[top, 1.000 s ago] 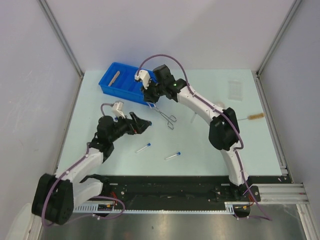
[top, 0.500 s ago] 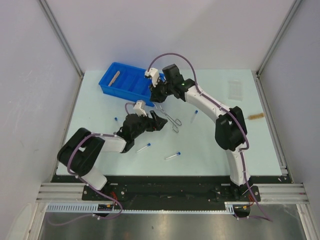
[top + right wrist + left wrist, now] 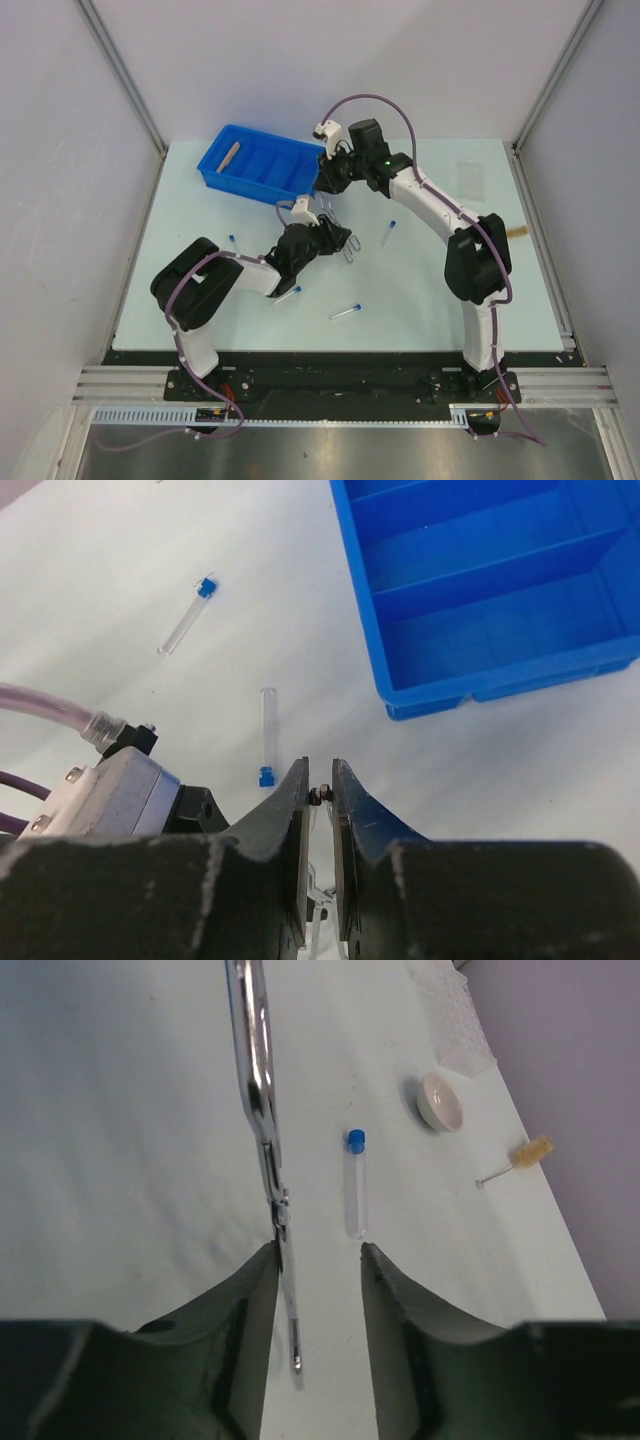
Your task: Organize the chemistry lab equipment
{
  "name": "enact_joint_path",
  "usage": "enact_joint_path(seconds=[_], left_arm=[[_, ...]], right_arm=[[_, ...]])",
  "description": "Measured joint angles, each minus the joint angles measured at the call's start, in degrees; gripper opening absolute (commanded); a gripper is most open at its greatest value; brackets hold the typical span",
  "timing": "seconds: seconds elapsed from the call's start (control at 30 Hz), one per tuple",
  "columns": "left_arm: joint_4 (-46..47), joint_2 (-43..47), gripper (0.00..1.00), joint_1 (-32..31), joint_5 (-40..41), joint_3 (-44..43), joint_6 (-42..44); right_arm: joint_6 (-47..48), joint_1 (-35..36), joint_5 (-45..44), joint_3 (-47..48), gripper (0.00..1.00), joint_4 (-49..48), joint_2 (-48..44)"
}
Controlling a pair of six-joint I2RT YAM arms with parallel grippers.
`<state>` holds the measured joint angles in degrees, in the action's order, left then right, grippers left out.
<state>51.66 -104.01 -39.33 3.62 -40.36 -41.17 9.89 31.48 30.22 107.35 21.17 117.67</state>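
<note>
The metal tongs (image 3: 329,210) slant between my two grippers. My right gripper (image 3: 328,178) is shut on their tip, which shows as a small metal knob pinched between the pads (image 3: 320,770). One tongs arm (image 3: 262,1110) runs down between the jaws of my left gripper (image 3: 318,1250) and lies against the left finger, with a wide gap to the right finger. Blue-capped tubes lie on the table (image 3: 388,232) (image 3: 345,312) (image 3: 288,296). The flat wooden stick (image 3: 231,155) rests in the blue bin. In the left wrist view the white dish (image 3: 442,1100) sits beyond a tube (image 3: 355,1185).
The blue compartmented bin (image 3: 255,165) stands at the back left, close to my right gripper. A clear rack (image 3: 470,178) sits at the back right. The tan-bristled brush (image 3: 525,1155) lies near the right edge. Another small tube (image 3: 231,240) lies at the left.
My left arm swung right to the tongs' handle end and its jaws narrowed around one tongs arm. The right gripper carried the tongs' tip rightward.
</note>
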Motion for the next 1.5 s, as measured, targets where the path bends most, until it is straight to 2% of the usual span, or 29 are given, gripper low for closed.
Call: enact_joint_path(seconds=[0.03,0.1,0.13,0.17,0.23,0.4,0.43,0.47,0.53,0.57,0.67,0.77,0.9,1.07,1.3,1.4,1.5], left_arm=[[-0.87,-0.13,0.29,-0.26,0.79,-0.98,0.07],[-3.06,-0.17,0.21,-0.59,1.88,-2.69,0.13],[-3.74,-0.2,0.1,-0.66,2.16,-3.19,0.02],[-4.74,-0.22,0.05,-0.68,2.38,-3.82,0.15],[-5.95,-0.22,0.0,-0.66,2.4,-4.48,0.24],[-6.99,0.24,0.0,-0.44,-0.13,-5.03,2.51],[-7.5,0.7,0.0,-0.17,-1.29,-5.05,2.93],[-8.2,1.36,0.0,0.11,-2.75,-5.09,3.43],[-9.73,3.23,0.0,1.07,-7.02,-5.35,4.33],[-10.64,4.09,0.0,1.53,-9.01,-5.6,4.5],[-14.16,7.08,0.0,3.96,-17.77,-7.04,5.2],[-18.14,10.73,0.0,6.21,-26.23,-8.17,6.1],[-23.91,16.92,0.0,7.56,-36.81,-8.61,8.0],[-27.52,23.85,0.0,7.19,-49.88,-8.04,8.07],[-26.27,33.2,0.0,5.88,-57.05,-2.12,5.11],[-25.94,35.32,0.0,4.35,-58.05,-1.2,4.48],[-25.53,36.15,0.0,2.93,-58.05,-0.68,3.96]], right_arm=[[-0.48,-0.31,0.04,-0.66,0.03,-0.44,-0.44],[-1.36,-0.83,-0.02,-1.81,0.03,-0.96,-1.31],[-1.68,-1.03,-0.22,-2.54,0.03,-1.2,-1.86],[-2.1,-1.31,-0.39,-3.21,0.03,-1.33,-2.47],[-2.86,-1.86,-0.66,-4.46,0.03,-1.75,-3.65],[-4.42,-3.39,-0.46,-6.29,0.08,-1.77,-5.66],[-4.76,-3.69,-0.09,-6.75,0.13,-1.79,-6.23],[-5.14,-4.07,0.39,-7.32,0.3,-1.79,-6.95],[-5.86,-5.22,2.62,-8.11,0.49,-1.57,-8.68],[-6.4,-5.95,4.0,-8.11,0.68,-1.6,-9.62],[-6.86,-8.72,9.42,-8.11,0.86,-0.96,-13.29],[-5.35,-11.82,15.41,-8.09,0.92,1.6,-17.94],[-0.83,-14.4,20.94,-8.11,0.94,7.96,-23.76],[1.99,-12.52,26.67,-13.79,0.93,12.96,-30.23],[-2.64,-8.92,32.52,-23.28,0.87,12.02,-32.59],[-6.62,-7.28,35.19,-26.36,0.79,8.76,-32.96],[-12.48,-6.01,38.16,-29.64,0.59,3.26,-34.21]])
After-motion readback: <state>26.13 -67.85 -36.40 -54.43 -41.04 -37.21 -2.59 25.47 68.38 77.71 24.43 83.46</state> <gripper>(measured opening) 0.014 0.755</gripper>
